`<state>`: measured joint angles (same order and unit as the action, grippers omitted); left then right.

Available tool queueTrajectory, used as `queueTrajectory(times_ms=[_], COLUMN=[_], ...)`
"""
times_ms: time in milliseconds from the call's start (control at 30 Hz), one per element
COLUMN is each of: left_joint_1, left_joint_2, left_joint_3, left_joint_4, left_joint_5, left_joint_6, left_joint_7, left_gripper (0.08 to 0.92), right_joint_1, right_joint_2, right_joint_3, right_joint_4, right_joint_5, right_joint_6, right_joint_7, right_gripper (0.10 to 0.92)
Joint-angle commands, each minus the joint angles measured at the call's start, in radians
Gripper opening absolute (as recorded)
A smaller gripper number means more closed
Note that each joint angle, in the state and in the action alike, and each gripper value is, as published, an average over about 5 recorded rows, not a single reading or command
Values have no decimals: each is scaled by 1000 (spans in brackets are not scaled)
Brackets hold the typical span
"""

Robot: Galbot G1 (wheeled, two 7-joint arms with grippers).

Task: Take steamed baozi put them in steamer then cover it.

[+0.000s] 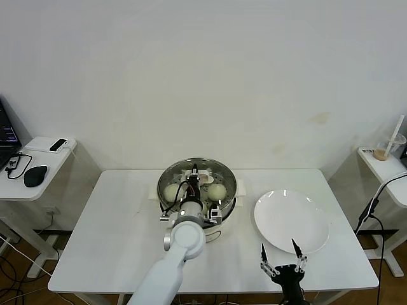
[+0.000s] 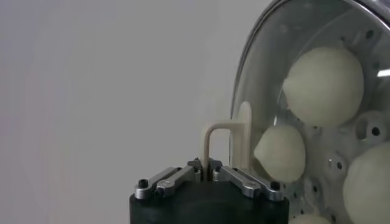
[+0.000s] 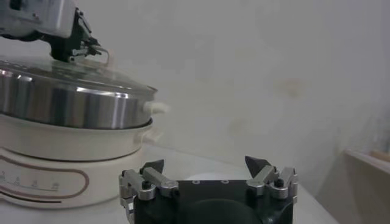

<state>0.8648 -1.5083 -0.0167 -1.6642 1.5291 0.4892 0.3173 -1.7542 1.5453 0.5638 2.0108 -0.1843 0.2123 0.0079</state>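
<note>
Gripping the cream-white handle of the cover, the left gripper sits just below the centre of the head view, its fingers pinched tight on the handle loop directly over the steamer. The glass lid rests level on the steel pot's rim, as the right wrist view shows from the side. Through the glass, steamed baozi lie on the perforated tray inside; two are plain in the head view and the left wrist view catches parts of four. The steamer stands on a white table, at the middle of the frame. To its right lies a flat white plate. The right gripper hangs at the lower right of the frame near the plate's near edge, its fingers spread wide and holding nothing.
</note>
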Motion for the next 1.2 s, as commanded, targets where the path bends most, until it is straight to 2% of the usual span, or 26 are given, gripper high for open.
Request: queueTrajectory(times_ms=[33, 133, 367, 667, 833, 900, 1000, 1200], left_joint_1=[8, 20, 81, 205, 283, 324, 408, 609], left_joint_2=[-7, -5, 27, 106, 161, 180, 195, 169], left_joint_3=[-1, 1, 9, 2, -38, -56, -96, -307], left_joint_4=[-5, -30, -157, -318, -414, -465, -526, -516], left_joint_5=[-17, -22, -35, -116, -232, -333, -577, -1258], left_joint_6=[-2, -2, -10, -38, -82, -100, -158, -475], left_joint_7=[-14, -17, -23, -45, -104, -140, -248, -417], left_gripper=[134, 175, 372, 632, 773, 806, 820, 823], right_joint_1=[-1, -1, -1, -2, -1, -2, -5, -20], right_joint_2=[-1, -1, 0, -4, -12, -20, -41, -107], right_joint_3=[-2, -5, -7, -4, -1, 2, 19, 60], right_joint_4=[-3, -4, -10, -19, -33, -37, -41, -34], right_joint_5=[-1, -2, -9, -8, -4, 6, 32, 97], right_joint_6=[4, 5, 6, 8, 13, 17, 32, 55], right_joint_7=[-1, 0, 0, 1, 1, 1, 1, -11], right_gripper=[823, 823, 823, 823, 823, 823, 823, 823])
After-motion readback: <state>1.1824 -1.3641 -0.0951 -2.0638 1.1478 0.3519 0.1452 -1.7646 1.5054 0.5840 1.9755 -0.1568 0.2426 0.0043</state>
